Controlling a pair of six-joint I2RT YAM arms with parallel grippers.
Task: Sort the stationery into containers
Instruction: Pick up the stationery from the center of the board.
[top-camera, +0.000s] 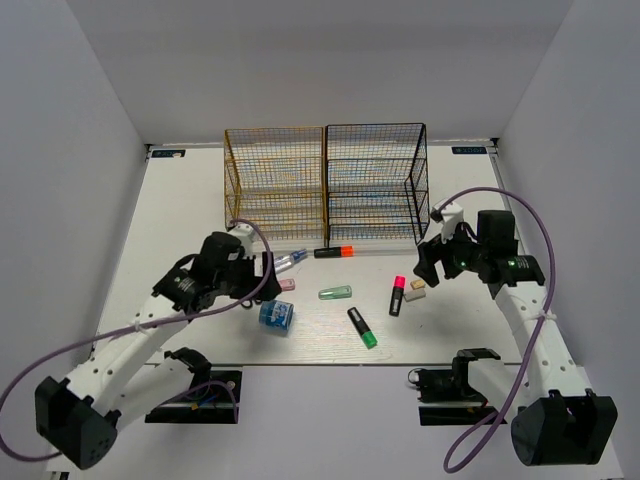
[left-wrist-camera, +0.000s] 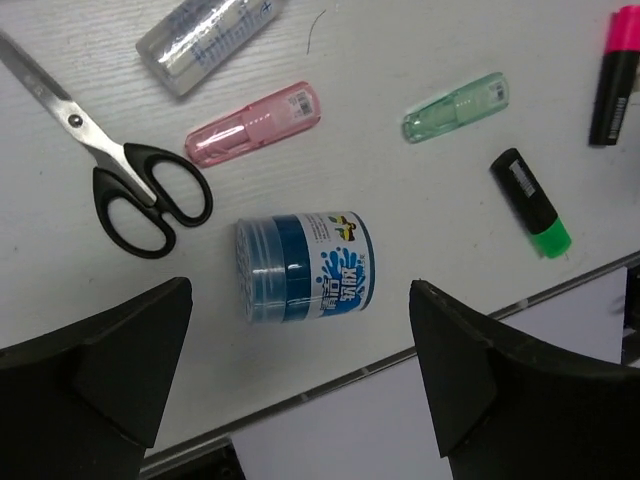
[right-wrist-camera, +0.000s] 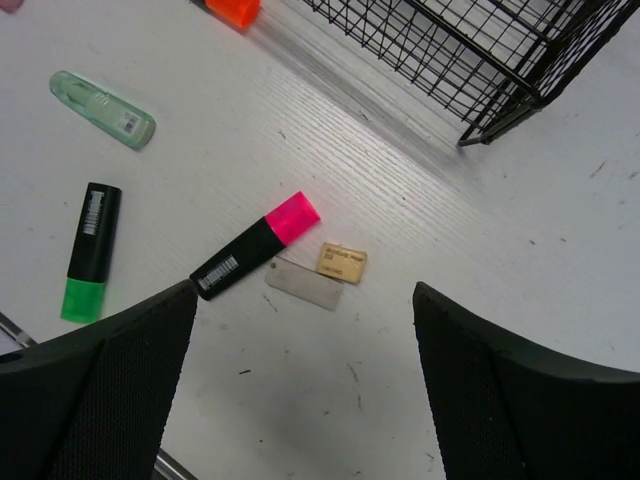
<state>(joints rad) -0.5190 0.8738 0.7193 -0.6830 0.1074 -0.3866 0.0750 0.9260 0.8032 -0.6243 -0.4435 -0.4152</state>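
- The blue jar lies on its side on the table, near the black-handled scissors (left-wrist-camera: 130, 180) and the pink capsule (left-wrist-camera: 255, 124).
- The left gripper (left-wrist-camera: 300, 370) hovers over it, jaws spread wide and holding nothing. The jar sits centred between the fingers, likely a line-up for a grasp.
- The right gripper (right-wrist-camera: 305, 390) is equally wide and empty above the pink highlighter (right-wrist-camera: 255, 245), with the beige eraser (right-wrist-camera: 342, 262) just beside the cap.
- The gold rack (top-camera: 275, 182) and black rack (top-camera: 377, 180) stand touching at the far side (no stationery visible on their tiers), so sorting seems barely begun.
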